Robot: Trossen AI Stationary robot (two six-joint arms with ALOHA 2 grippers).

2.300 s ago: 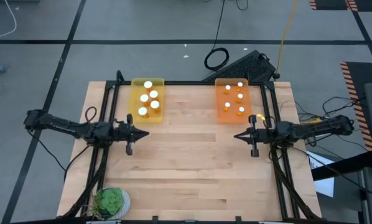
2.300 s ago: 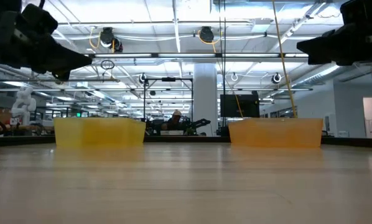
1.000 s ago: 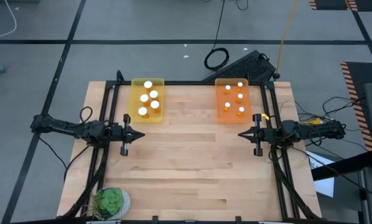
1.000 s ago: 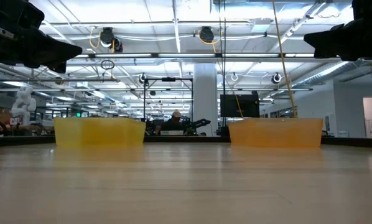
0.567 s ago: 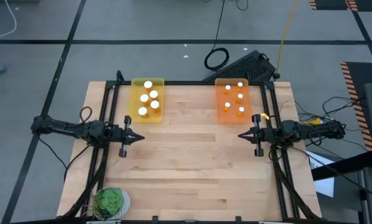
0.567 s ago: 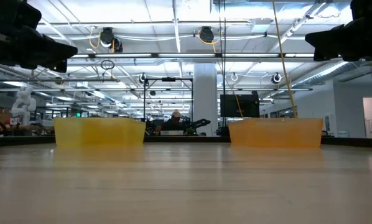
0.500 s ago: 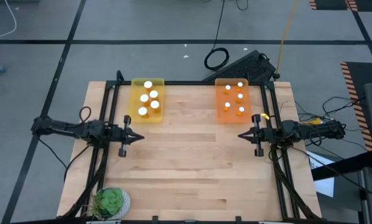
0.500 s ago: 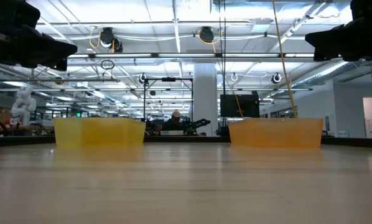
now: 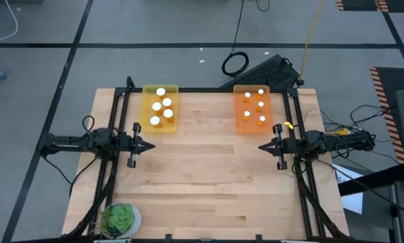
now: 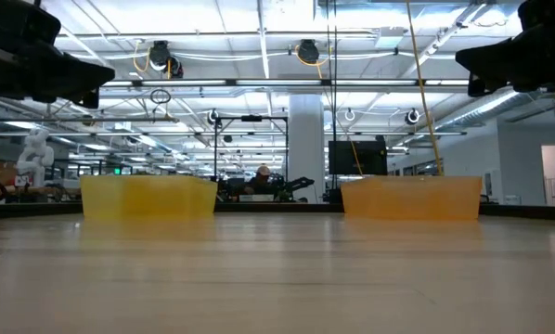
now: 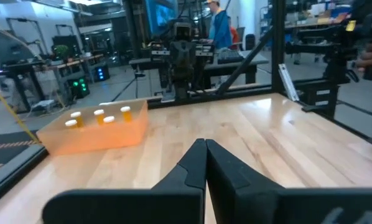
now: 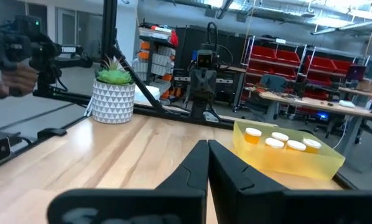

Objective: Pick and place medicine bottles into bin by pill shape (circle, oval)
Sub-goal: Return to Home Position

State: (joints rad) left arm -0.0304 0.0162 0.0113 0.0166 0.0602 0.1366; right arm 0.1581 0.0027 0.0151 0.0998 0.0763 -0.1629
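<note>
Jaws together on both grippers point(image 9: 152, 146) point(image 9: 261, 146), medicine bottles point(image 9: 161, 106) well apart, in trays.

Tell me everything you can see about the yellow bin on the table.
The yellow bin is a shallow, rectangular tray of translucent yellow plastic with low upright walls. It sits flat on the wooden table, near the far edge on the left arm's side, apart from the orange bin. Five small medicine bottles with round white caps stand upright inside it. Neither hand touches it; the left hand is nearest, out over bare wood.
</note>
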